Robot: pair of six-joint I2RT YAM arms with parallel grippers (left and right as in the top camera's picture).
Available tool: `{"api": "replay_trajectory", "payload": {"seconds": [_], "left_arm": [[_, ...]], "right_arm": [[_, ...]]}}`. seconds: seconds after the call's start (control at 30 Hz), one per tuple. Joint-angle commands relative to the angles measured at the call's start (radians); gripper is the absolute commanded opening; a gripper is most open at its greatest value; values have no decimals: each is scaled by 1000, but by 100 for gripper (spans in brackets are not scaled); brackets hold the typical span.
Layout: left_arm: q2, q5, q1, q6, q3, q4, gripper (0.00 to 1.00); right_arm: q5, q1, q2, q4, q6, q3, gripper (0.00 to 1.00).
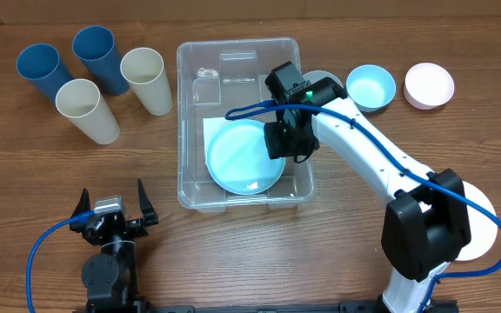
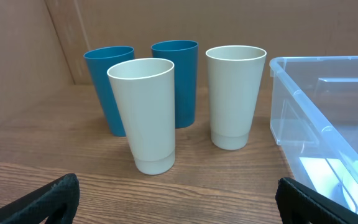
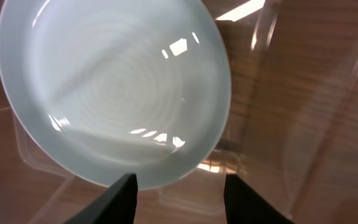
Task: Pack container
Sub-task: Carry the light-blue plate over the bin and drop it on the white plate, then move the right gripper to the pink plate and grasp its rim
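plate point(image 1: 246, 156) lay in the container point(image 1: 233, 76). right gripper point(image 3: 179, 182) spread, seemingly off it; left gripper point(image 2: 178, 196) wide, empty. cups point(image 1: 87, 109) at 10 o'clock, bowls point(image 1: 370, 87) at 2 weren't packed.

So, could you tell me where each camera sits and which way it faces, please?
Overhead: above the table, looking straight down on container, plate and cups; left gripper and right gripper show.
Left wrist: low by the table, facing level toward the cups; its fingertips at the bottom corners.
Right wrist: over the container, looking down on the plate; its fingers at the bottom.
Shared: overhead and right wrist both show the plate.
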Motion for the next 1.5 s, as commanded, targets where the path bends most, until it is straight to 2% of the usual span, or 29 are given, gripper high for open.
{"api": "replay_trajectory", "payload": {"seconds": [0.0,0.07,0.1,0.17,0.2,0.33,0.47,0.5,0.57,0.63,0.77,0.9,1.0,1.1,1.23,1.47], "left_arm": [[-10,8,5,16,-3,3,100],[-10,8,5,16,-3,3,100],[-10,8,5,16,-3,3,100],[-10,8,5,16,-3,3,100],[-10,8,5,16,-3,3,100],[-10,8,5,16,-3,3,100],[-10,8,5,16,-3,3,100],[-10,8,5,16,-3,3,100],[-10,8,5,16,-3,3,100],[-10,8,5,16,-3,3,100],[-10,8,5,16,-3,3,100],[-10,8,5,16,-3,3,100],[-10,8,5,16,-3,3,100],[-10,8,5,16,-3,3,100],[-10,8,5,16,-3,3,100],[-10,8,5,16,-3,3,100]], "right_arm": [[10,-8,-64,-134,10,253,56],[107,-38,-67,-321,64,479,65],[163,-66,-67,-408,95,579,74],[188,-120,-67,-500,112,697,80],[163,-166,-96,-500,119,708,87],[141,-349,-217,-500,136,653,92],[154,-657,-426,-500,172,376,96],[166,-838,-503,-498,221,182,99],[167,-955,-531,-476,265,50,100],[152,-1116,-543,-384,293,-196,100],[78,-1285,-543,-165,294,-528,100],[73,-1431,-543,-50,309,-638,100],[93,-1472,-541,-10,334,-640,100],[118,-1472,-536,58,444,-694,99],[119,-1472,-520,145,450,-763,98],[193,-1472,-517,279,449,-888,87]]}}
